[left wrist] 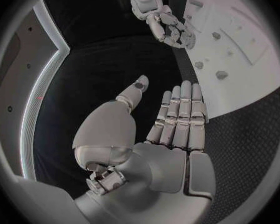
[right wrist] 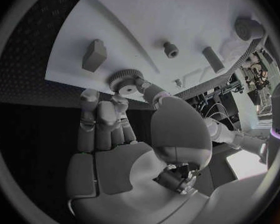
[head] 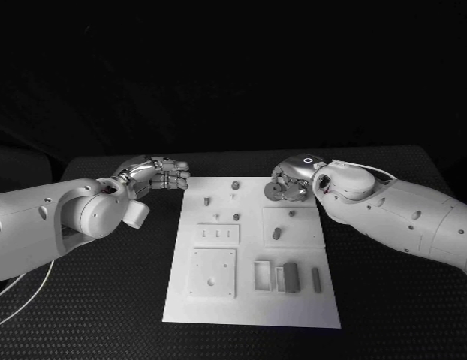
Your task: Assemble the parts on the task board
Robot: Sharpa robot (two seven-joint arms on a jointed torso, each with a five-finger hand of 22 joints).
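Observation:
The white task board [head: 253, 300] lies in the middle of the black table, with small grey parts on it. At its far right corner my right hand [head: 291, 182] curls over a round toothed part [head: 274, 193]. In the right wrist view the thumb [right wrist: 154, 91] and fingertips [right wrist: 119, 101] pinch this toothed part [right wrist: 125, 80] at the board's edge. My left hand [head: 160, 173] hovers off the board's far left corner. It holds nothing, with its fingers [left wrist: 180, 112] straight side by side and the thumb [left wrist: 135, 88] apart. The left wrist view also shows the right hand [left wrist: 167, 26] at the board [left wrist: 252, 45].
Small pegs [head: 206, 200] [head: 235, 184] stand in the board's far half, and an oval piece [head: 277, 233] lies mid-board. Near the front are a raised square plate [head: 213, 272], an open frame [head: 263, 274] and upright blocks [head: 290, 276]. Black table surrounds the board.

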